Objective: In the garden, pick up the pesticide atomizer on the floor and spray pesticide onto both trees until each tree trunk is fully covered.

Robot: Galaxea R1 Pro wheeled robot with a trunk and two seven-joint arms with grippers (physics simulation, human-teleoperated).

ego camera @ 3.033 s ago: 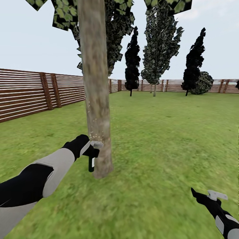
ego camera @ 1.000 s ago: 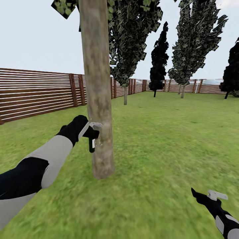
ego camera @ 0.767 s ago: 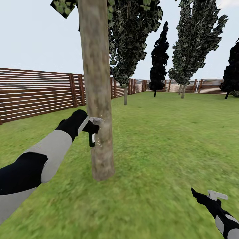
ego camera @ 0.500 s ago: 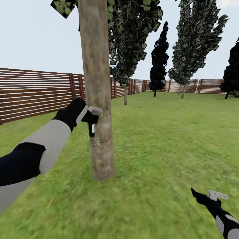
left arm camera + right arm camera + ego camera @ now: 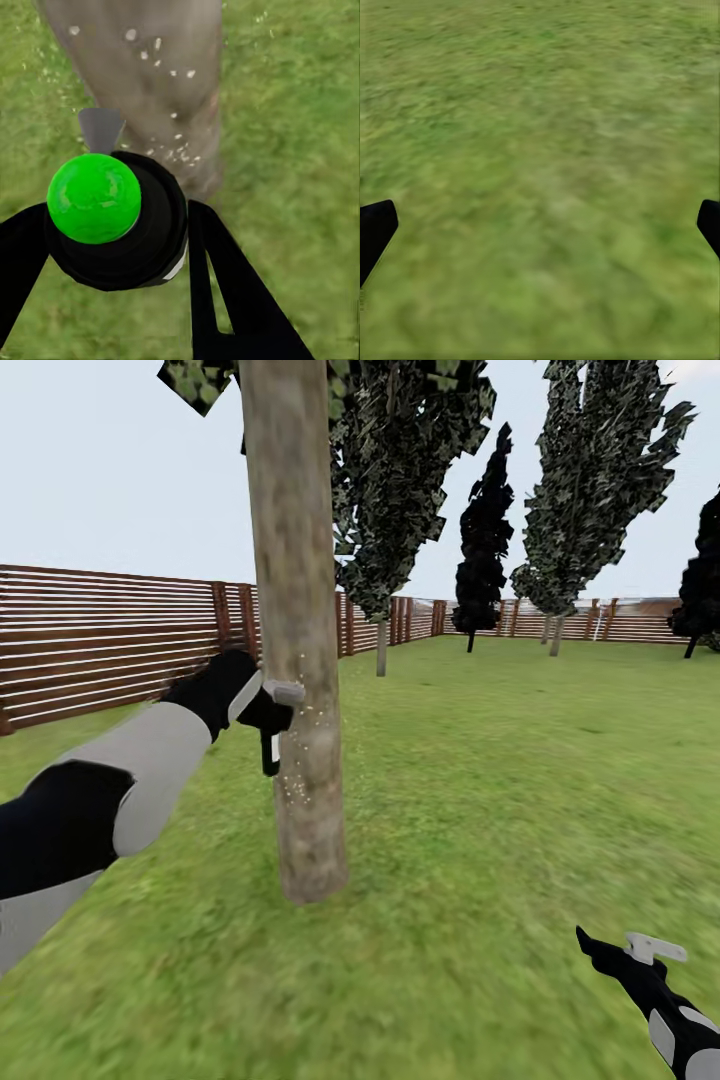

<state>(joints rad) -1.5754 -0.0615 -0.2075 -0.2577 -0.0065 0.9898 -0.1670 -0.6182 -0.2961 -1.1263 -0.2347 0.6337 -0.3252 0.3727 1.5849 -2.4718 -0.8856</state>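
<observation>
1. One pesticide atomizer (image 5: 272,745) sits pinched in the left gripper (image 5: 268,712), its nozzle right at the tree trunk (image 5: 300,660).
2. Pale droplets (image 5: 298,785) fleck the bark.
3. Right gripper (image 5: 630,950) hangs low over grass (image 5: 480,840), fingers spread wide.

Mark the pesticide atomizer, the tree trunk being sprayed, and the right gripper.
pesticide atomizer (image 5: 272,750): head view, on its dark body below the left gripper.
tree trunk (image 5: 300,610): head view, on the bare bark mid-column.
right gripper (image 5: 625,950): head view, between its fingertips.
</observation>
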